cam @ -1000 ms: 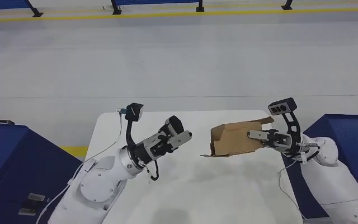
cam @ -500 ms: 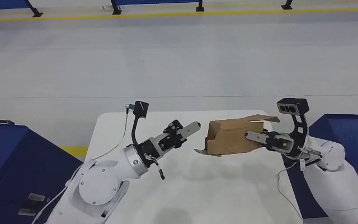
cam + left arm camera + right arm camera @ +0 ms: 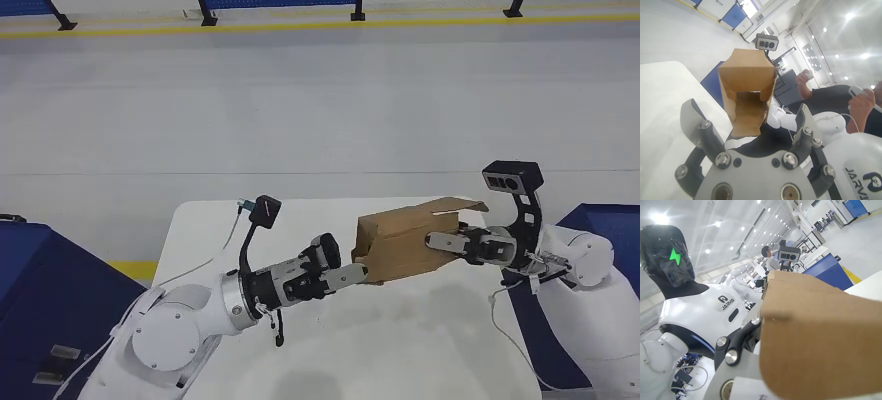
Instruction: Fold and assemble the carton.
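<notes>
A brown cardboard carton hangs in the air over the white table, lying sideways with a flap sticking out at its right end. My right gripper is shut on the carton's right part; in the right wrist view one finger presses against the cardboard wall. My left gripper is open at the carton's left end. In the left wrist view the carton's open end faces me, and its lower flap hangs between my spread left gripper fingers, not pinched.
Blue cabinets stand beside the table at the left and at the right. The table's front half lies bare. A person holding white controllers sits behind the robot, away from the carton.
The right arm has carried the carton leftward and lifted it. The left arm has stretched rightward until its open gripper reached the carton's left end.
</notes>
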Tool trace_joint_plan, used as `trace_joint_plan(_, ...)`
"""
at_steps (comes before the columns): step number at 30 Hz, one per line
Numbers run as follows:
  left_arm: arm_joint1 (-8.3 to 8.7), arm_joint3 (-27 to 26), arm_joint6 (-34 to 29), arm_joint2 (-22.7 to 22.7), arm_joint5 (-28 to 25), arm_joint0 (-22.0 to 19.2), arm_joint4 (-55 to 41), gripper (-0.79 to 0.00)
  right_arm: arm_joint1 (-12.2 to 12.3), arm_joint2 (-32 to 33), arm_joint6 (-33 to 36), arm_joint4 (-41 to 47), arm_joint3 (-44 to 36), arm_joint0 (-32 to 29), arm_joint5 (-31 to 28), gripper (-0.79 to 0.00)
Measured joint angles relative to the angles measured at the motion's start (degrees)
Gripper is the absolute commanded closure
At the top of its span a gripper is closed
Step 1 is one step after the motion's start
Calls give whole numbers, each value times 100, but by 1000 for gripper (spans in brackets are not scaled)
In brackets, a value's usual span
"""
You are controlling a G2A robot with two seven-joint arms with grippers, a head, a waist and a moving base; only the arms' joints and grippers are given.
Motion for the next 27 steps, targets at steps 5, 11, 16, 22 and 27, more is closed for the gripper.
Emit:
trace_joint_plan(5,3,85,12,-87,-328,59,-153,-785,30,-98,-198,-224,-239,15,-200,0)
trace_joint_plan(11,3,83,11,-83,-315,57,-148,-785,28,-94,-191,-217,-230,15,-192,0)
trace_joint_plan(16,3,83,11,-83,-315,57,-148,-785,28,-94,-191,-217,-230,15,-192,0)
trace_joint_plan(22,19,-48,167,-274,-386,174,22,-785,18,-81,-349,-226,-323,-34,-29,0)
trace_joint_plan(27,61,-294,40,-480,-222,295,395,-785,3,-99,-215,-89,-303,-20,26,0)
